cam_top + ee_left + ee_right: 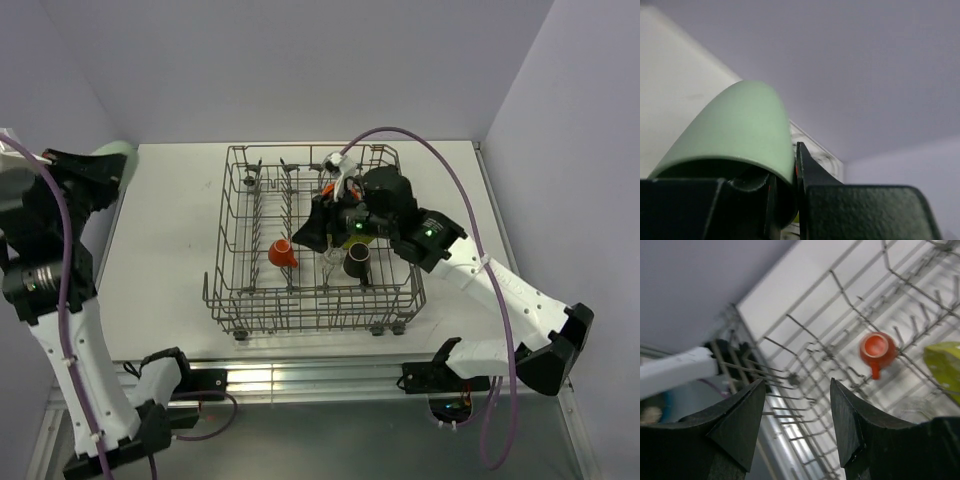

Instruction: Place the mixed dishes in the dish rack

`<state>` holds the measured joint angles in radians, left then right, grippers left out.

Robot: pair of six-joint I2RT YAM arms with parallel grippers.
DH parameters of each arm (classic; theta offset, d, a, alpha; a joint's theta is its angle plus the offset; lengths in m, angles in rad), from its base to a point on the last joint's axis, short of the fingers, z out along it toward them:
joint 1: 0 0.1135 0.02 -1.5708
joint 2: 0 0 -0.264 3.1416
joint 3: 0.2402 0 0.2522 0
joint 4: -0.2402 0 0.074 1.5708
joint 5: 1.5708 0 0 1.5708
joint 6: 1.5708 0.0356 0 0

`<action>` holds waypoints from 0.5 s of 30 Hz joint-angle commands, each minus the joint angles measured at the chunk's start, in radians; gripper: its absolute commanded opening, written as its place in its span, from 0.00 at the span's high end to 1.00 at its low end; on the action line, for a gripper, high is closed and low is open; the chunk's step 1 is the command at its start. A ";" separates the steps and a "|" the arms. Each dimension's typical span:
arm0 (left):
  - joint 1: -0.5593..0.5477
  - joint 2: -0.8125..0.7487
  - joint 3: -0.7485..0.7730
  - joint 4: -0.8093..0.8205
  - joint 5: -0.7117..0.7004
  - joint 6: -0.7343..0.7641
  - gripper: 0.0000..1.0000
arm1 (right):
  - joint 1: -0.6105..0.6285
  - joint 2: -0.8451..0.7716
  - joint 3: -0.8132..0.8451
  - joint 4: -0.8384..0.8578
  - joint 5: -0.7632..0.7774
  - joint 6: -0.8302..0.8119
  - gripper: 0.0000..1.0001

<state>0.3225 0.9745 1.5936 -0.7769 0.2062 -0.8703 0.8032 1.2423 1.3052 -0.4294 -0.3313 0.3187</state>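
The grey wire dish rack (240, 290) stands mid-table. In it are a small orange handled cup (282, 252), a clear glass (331, 262) and a dark brown mug (357, 261). My right gripper (312, 232) hovers open and empty over the rack. Its wrist view (797, 415) shows the rack wires (810, 355), the orange cup (877, 350) and an edge of the yellow-green plate (945, 365). My left gripper (100, 172) is raised at the far left, shut on the rim of the pale green cup (120, 158). In its wrist view the gripper (785, 185) has one finger inside the cup (735, 135) and one outside. The orange bowl is mostly hidden behind my right gripper.
Walls close the table at the back and on both sides. The right arm's purple cable (450, 170) arcs over the rack's far right corner. A metal rail (300, 378) runs along the table's near edge between the arm bases.
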 commanded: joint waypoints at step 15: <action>-0.612 -0.013 -0.560 1.347 0.730 -0.401 1.00 | -0.197 -0.161 -0.185 0.535 -0.468 0.296 0.38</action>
<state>-0.2203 1.0084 1.0348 0.3332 0.9009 -1.2545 0.6258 1.1080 1.1198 0.0010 -0.7620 0.5877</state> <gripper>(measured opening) 0.170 0.622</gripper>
